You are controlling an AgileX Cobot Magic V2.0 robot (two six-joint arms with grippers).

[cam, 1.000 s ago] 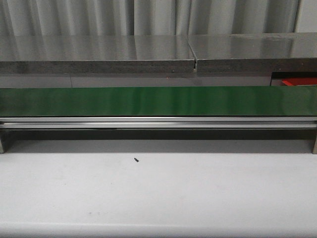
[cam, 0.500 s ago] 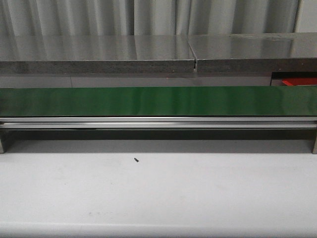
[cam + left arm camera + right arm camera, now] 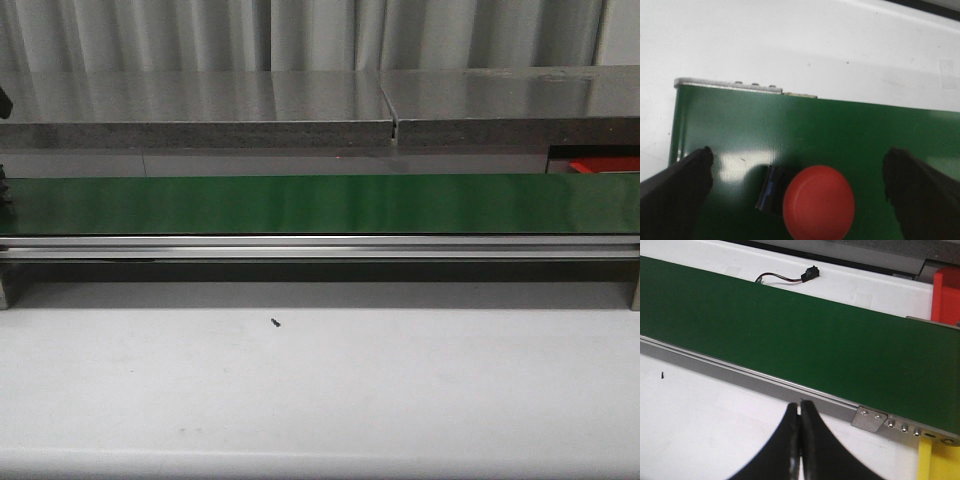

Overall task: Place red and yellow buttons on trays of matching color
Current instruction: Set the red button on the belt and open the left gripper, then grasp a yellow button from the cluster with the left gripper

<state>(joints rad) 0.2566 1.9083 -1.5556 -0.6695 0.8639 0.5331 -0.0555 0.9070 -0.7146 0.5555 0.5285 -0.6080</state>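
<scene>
A red button (image 3: 819, 202) on a dark base (image 3: 771, 189) lies on the green conveyor belt (image 3: 790, 125) near its end. My left gripper (image 3: 800, 152) is open just above it, with one dark finger (image 3: 682, 182) on each side of the button and neither touching it. My right gripper (image 3: 801, 405) is shut on nothing and hangs over the white table just in front of the belt's rail. The red tray (image 3: 946, 295) stands beyond the belt's end and a corner of the yellow tray (image 3: 935, 462) shows nearer. No yellow button is in view.
In the front view the belt (image 3: 320, 205) spans the whole width, with the red tray (image 3: 605, 163) behind it at the far right. A small black screw (image 3: 274, 322) lies on the white table. A cable with a black connector (image 3: 810, 274) lies behind the belt.
A dark part of my left arm has appeared at the far left edge of the front view. Nothing else has moved there.
</scene>
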